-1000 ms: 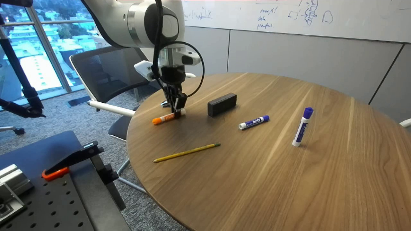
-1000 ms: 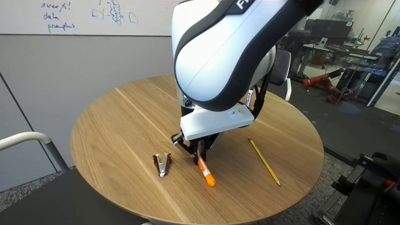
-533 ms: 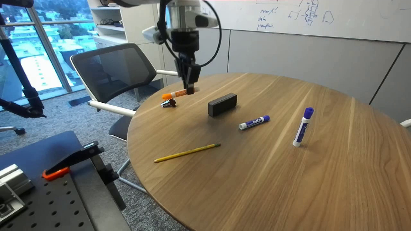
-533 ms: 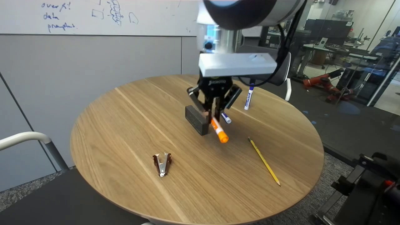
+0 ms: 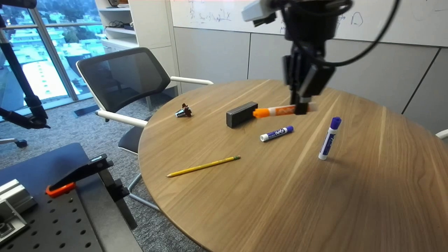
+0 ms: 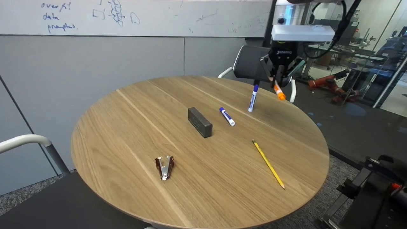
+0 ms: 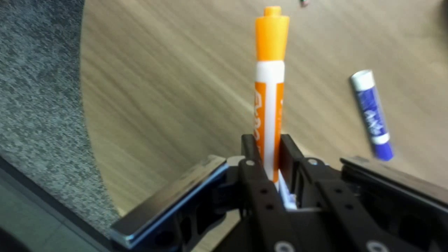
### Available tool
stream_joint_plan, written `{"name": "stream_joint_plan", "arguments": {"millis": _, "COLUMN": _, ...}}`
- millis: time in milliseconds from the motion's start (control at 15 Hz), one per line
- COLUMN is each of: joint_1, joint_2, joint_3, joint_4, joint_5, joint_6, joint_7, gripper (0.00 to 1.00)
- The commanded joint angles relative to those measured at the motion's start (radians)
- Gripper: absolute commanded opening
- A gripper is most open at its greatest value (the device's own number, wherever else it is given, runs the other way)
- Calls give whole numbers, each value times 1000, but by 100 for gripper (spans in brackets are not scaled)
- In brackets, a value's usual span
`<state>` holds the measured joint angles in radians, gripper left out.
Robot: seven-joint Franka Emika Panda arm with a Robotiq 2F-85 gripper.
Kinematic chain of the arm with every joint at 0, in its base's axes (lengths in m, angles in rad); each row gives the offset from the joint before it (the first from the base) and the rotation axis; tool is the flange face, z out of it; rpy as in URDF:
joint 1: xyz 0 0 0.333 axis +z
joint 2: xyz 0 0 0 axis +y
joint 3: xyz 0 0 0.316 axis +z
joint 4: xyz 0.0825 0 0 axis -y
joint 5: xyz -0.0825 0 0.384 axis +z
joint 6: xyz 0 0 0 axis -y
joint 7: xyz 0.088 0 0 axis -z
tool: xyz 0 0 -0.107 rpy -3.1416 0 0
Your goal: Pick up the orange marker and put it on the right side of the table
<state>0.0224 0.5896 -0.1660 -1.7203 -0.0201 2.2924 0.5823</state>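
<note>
The orange marker (image 7: pixel 271 91) is pinched between the fingers of my gripper (image 7: pixel 267 147) in the wrist view, its orange cap pointing away from the gripper. In both exterior views the gripper (image 5: pixel 303 105) (image 6: pixel 277 83) holds the marker (image 5: pixel 274 111) (image 6: pixel 279 93) in the air above the table (image 5: pixel 280 203) (image 6: pixel 127 127), roughly level. The marker's whitish far end is partly hidden by the fingers. In an exterior view the gripper hangs close to the upright purple marker (image 6: pixel 253 98); the exact distance is hard to tell.
A purple-and-white marker (image 5: pixel 276 134) lies beside a black block (image 5: pixel 241 114). A yellow pencil (image 5: pixel 203 166) and a staple remover (image 6: pixel 164 167) also lie on the table. Chairs (image 5: pixel 122 80) stand at the table's edge. The table's rim shows in the wrist view.
A second ago the gripper was down on the marker at the table. It has since lifted the marker and carried it to the right in both exterior views. The other objects stayed put.
</note>
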Motion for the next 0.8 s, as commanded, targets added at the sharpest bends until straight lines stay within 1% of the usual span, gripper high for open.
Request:
{"name": "stream_joint_plan", "arguments": {"millis": 0, "joint_1": -72, "joint_2": 191, "joint_3": -51, "joint_4": 223, "joint_5": 25, "joint_6": -74, "joint_7": 41, "gripper": 5}}
{"name": "stream_joint_plan", "arguments": {"millis": 200, "joint_1": -126, "joint_2": 350, "joint_3": -68, "joint_4": 366, "joint_5": 43, "joint_6": -106, "joint_7": 77, "gripper": 5}}
{"name": "stream_joint_plan", "arguments": {"millis": 400, "joint_1": -150, "joint_2": 505, "joint_3": -60, "joint_4": 497, "joint_5": 68, "joint_6": -142, "joint_7": 128, "gripper": 5}}
{"name": "stream_joint_plan", "arguments": {"millis": 533, "joint_1": -154, "joint_2": 585, "joint_3": -56, "joint_4": 585, "joint_5": 76, "joint_6": -182, "joint_7": 157, "gripper": 5}}
{"name": "stream_joint_plan", "arguments": {"millis": 733, "joint_1": -167, "joint_2": 637, "joint_3": -51, "joint_4": 708, "joint_5": 77, "joint_6": -288, "joint_7": 172, "gripper": 5}}
